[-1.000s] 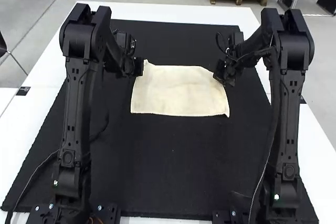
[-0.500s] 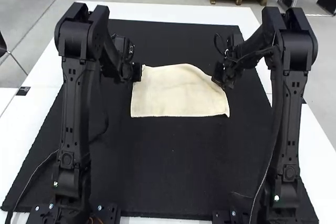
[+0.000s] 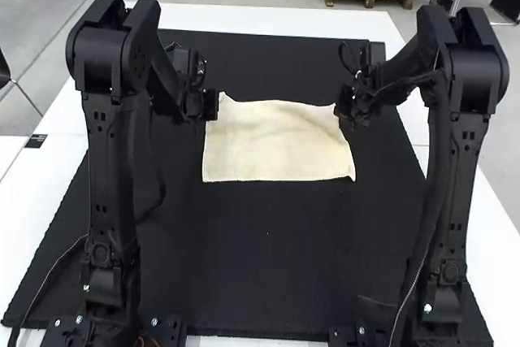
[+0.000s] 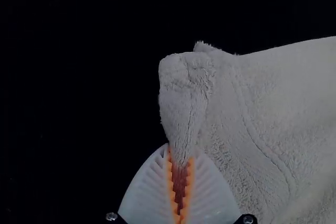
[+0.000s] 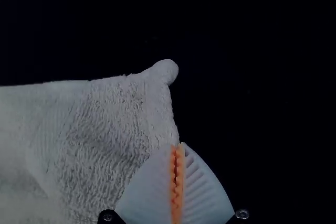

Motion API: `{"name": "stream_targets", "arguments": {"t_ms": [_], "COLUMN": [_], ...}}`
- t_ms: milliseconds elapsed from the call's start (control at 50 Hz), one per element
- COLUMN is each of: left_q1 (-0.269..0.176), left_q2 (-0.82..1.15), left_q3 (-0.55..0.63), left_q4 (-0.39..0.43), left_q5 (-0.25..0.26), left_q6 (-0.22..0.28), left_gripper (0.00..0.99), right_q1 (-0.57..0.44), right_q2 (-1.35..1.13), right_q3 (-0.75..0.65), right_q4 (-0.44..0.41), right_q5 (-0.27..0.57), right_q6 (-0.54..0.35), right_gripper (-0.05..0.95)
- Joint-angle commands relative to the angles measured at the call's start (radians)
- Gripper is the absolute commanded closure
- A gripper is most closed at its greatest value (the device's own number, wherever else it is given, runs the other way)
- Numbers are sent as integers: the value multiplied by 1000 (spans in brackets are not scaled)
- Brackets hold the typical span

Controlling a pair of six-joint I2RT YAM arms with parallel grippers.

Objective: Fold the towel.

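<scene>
Cream terry cloth, the towel [image 3: 276, 144] lies broadly spread on the black mat [image 3: 268, 266], between the two arms and toward the mat's far part. Its near edge runs nearly straight and looks flat; the far edge is uneven, with soft ripples beneath it. I can't tell whether it is one layer or more.

The left gripper [image 4: 180, 157] is clamped on a gathered pinch of towel near the far left corner, and a bunched tab of cloth pokes out past the fingertips. The right gripper [image 5: 178, 148] has its fingers pressed together on the side edge, just below the far right corner, where a small rounded nub shows; its bite looks thinner than the left's.

I judge the step in hand to be the start of a fold, with both ends of the far edge secured. The next move calls for both arms to lift together, carry that edge over toward the near one and lay it down square, keeping light tension between them. The slim right hold could slip, and the left bunch may leave a crumpled corner.
</scene>
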Motion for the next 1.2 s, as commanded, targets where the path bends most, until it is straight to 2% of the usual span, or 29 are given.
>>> {"name": "stream_targets", "arguments": {"t_ms": [0, 180, 480, 920, 1180], "left_q1": [-10, -29, -30, -32, -32], "left_q2": [-23, -22, -34, -167, -235], "left_q3": [-4, -4, -12, -112, -199], "left_q4": [7, 1, -21, -42, -47], "left_q5": [-11, -11, -11, -3, 5], "left_q6": [8, 8, 10, 16, 35], "left_gripper": [966, 966, 966, 966, 966], "right_q1": [-31, -49, -55, -55, -54], "right_q2": [-37, -37, -82, -162, -203], "right_q3": [-23, -54, -110, -170, -254], "right_q4": [37, 121, 209, 204, 207], "right_q5": [45, 62, 65, 50, 38], "right_q6": [-22, -42, -59, -65, -74], "right_gripper": [902, 902, 902, 902, 903]}}
